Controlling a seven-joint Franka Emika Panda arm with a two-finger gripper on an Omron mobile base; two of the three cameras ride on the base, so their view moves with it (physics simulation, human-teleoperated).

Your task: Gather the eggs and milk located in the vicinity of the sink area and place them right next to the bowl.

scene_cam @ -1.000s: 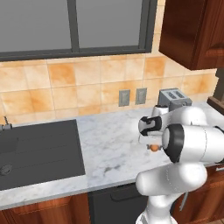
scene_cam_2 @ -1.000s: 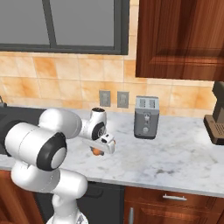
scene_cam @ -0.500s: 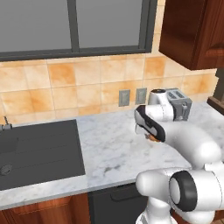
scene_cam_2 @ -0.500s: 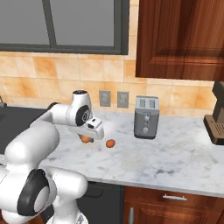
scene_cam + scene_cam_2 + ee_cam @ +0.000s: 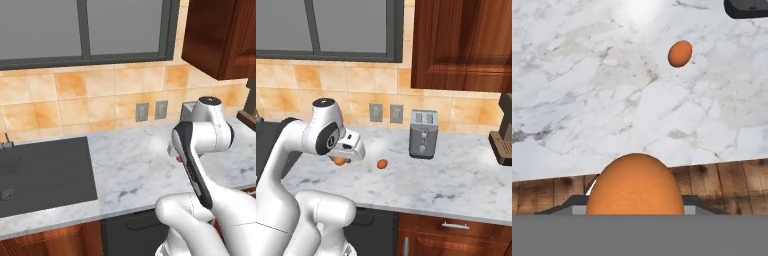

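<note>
1. Claw [image 5: 340,161] on my white arm is pinching a small smooth orange-brown egg [image 5: 635,185] and has drawn back, toward my base.
2. I see a second orange-brown egg [image 5: 382,163] lying alone on the white marble counter [image 5: 456,185], near the silver toaster [image 5: 423,133].
3. I think that means one egg is picked up, one waits.

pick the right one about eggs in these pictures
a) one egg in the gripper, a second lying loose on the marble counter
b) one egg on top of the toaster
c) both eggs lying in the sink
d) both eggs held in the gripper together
a: the gripper is shut on an egg, while a second egg lies apart from it on the bare marble counter.
</note>
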